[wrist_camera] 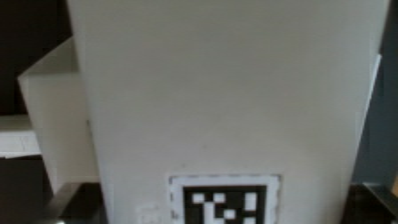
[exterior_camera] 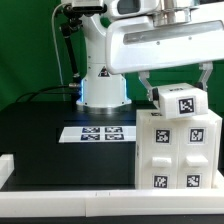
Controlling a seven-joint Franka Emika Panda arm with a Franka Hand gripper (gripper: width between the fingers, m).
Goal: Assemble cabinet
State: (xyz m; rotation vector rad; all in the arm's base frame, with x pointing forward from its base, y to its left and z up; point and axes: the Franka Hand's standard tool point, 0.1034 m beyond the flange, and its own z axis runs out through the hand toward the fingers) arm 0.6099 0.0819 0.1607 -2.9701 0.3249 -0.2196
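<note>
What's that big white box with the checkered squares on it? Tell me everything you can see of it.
The cabinet is a white, plastic-looking box standing upright on the black table, at the exterior view's right. The sides facing the camera carry several black-and-white square tags. A smaller white tagged piece sits on its top, with the tool right above it, a finger at either side. The tool grips that piece.

Your exterior camera faces the arm's base (exterior_camera: 100,90) across the table (exterior_camera: 40,125), cabinet (exterior_camera: 172,140) near at 4 o'clock. Your wrist camera sits very close to that cabinet, shared by both.
</note>
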